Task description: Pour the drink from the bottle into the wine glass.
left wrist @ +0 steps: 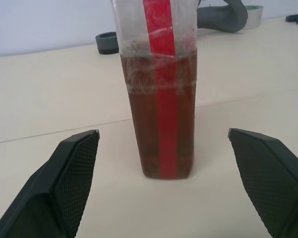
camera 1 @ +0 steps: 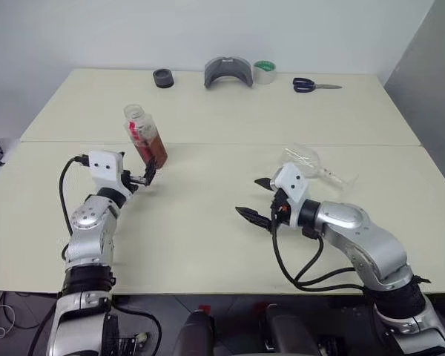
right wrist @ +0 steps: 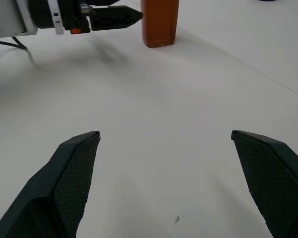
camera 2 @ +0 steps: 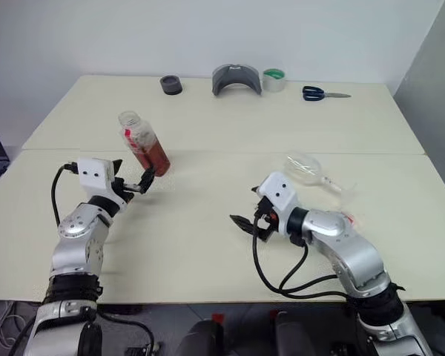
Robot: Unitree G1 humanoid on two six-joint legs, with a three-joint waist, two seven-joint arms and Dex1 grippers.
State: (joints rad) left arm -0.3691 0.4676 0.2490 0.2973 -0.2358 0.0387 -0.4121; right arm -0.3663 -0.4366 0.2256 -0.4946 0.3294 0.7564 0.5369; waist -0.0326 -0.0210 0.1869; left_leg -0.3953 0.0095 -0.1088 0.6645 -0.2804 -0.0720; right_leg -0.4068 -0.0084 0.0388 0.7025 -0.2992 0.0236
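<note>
Worktop [camera 1: 208, 245]: cream; bottle [camera 1: 146, 137] stands uncapped towards its left edge; wine glass [camera 1: 308, 161] lies toppled nearer the right edge
Fingers: my left gripper [camera 1: 150, 176] gapes just before the bottle, my right gripper [camera 1: 256, 200] gapes empty
Risk: a clumsy grasp may tip the drink [left wrist: 161, 124]; the glass may roll

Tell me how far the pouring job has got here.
Nothing looks poured: the bottle stands uncapped, well filled with drink; the wine glass lies on its side, apparently empty. Left gripper and right gripper are open, holding nothing. Grasping, righting the glass and pouring remain.
</note>
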